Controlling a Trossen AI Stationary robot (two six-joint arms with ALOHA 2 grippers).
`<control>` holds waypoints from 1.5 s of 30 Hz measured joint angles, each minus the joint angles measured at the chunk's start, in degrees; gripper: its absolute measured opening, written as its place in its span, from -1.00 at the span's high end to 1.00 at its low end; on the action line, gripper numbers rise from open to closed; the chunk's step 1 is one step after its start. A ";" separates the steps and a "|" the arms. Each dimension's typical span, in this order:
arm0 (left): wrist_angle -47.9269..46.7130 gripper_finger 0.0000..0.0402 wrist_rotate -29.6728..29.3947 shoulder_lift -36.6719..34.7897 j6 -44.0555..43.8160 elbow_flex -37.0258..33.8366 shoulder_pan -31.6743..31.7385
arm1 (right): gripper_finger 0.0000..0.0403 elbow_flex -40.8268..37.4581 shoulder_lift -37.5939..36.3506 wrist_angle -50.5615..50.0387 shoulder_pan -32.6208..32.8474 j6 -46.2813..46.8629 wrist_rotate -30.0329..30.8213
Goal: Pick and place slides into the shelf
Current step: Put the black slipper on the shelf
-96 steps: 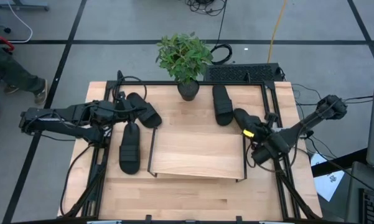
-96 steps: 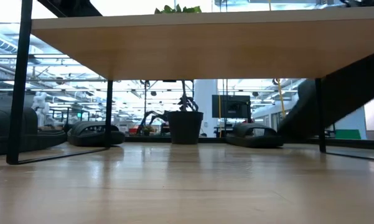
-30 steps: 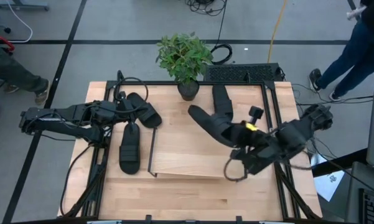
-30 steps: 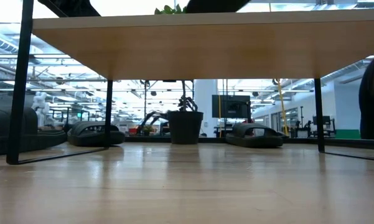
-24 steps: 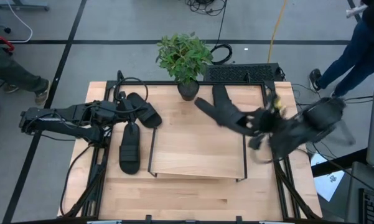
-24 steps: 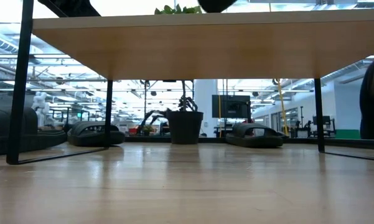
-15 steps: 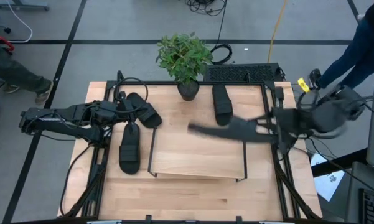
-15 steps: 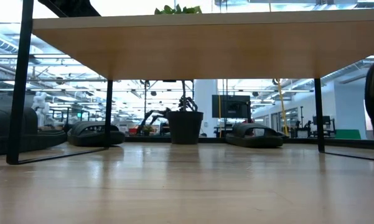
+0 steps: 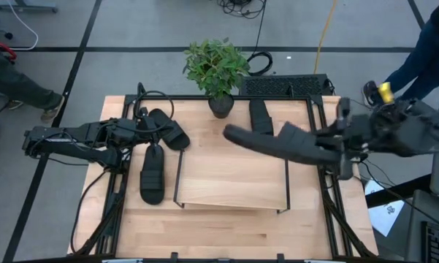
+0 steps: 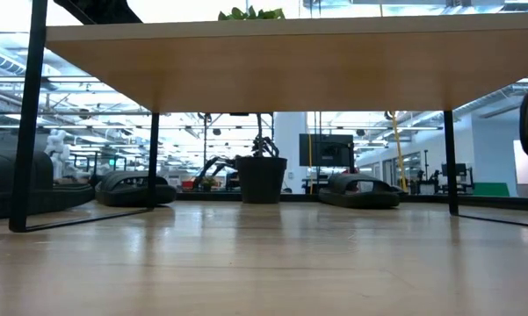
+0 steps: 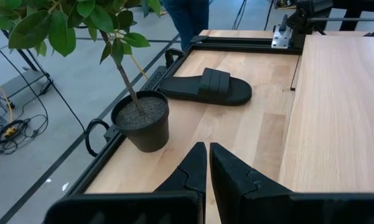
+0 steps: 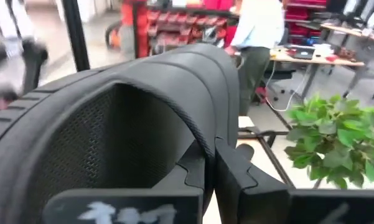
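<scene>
My right gripper (image 9: 334, 148) is shut on a black slide (image 9: 277, 142) and carries it high over the right end of the shelf (image 9: 226, 179), a light wood board on thin black wire frames. Another slide (image 9: 260, 115) lies on the table behind it, partly hidden. Two more slides (image 9: 168, 128) (image 9: 152, 174) lie sole-down left of the shelf. My left gripper (image 9: 141, 126) hangs shut and empty beside them; its wrist view looks across to the far slide (image 11: 205, 87). The low view shows the shelf board (image 10: 281, 61) from below. My right gripper pinches the slide's ribbed strap band at its edge (image 12: 213, 144), with one finger (image 12: 196, 174) under the arch and the other outside it. The fingers come about level from the table's right side. The slide is lifted clear and reaches lengthwise toward the table's left.
A potted plant (image 9: 218, 69) stands at the middle of the far edge, its pot (image 11: 140, 121) next to the far slide. Black frame rails (image 9: 314, 109) border the table. A person (image 9: 424, 44) stands on the floor at the far right, another (image 9: 14, 84) at the left.
My right gripper has risen and swung toward the table's right edge, rolling and levelling its wrist, still shut on the slide. The slide has gone up with it and now lies nearly level above the shelf's right end, pointing toward the table's left.
</scene>
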 joint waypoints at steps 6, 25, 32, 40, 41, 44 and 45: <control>0.25 0.89 -0.01 0.00 -0.05 0.00 -0.02 | 1.00 4.96 2.69 -19.81 4.04 24.04 5.84; 0.87 0.89 -0.01 0.00 -1.04 0.00 0.02 | 1.00 -7.94 13.75 -26.40 -9.87 20.78 -6.75; 0.85 0.89 -0.01 0.00 -1.82 0.00 0.02 | 1.00 -17.19 15.48 -26.45 -12.07 19.53 -6.65; 0.81 0.89 -0.01 0.00 -2.65 0.00 0.02 | 1.00 -28.43 15.46 -26.44 -12.92 23.62 -4.62; 0.83 0.89 -0.01 0.00 -2.71 0.00 0.02 | 1.00 -29.85 15.48 -26.37 -12.92 24.14 -4.32; 0.81 0.89 -0.01 0.00 -2.87 0.00 0.02 | 1.00 -33.92 15.47 -25.84 -12.92 26.42 -3.04; 0.81 0.89 -0.01 0.00 -2.87 0.00 0.02 | 1.00 -35.00 15.51 -25.57 -12.92 27.18 -2.71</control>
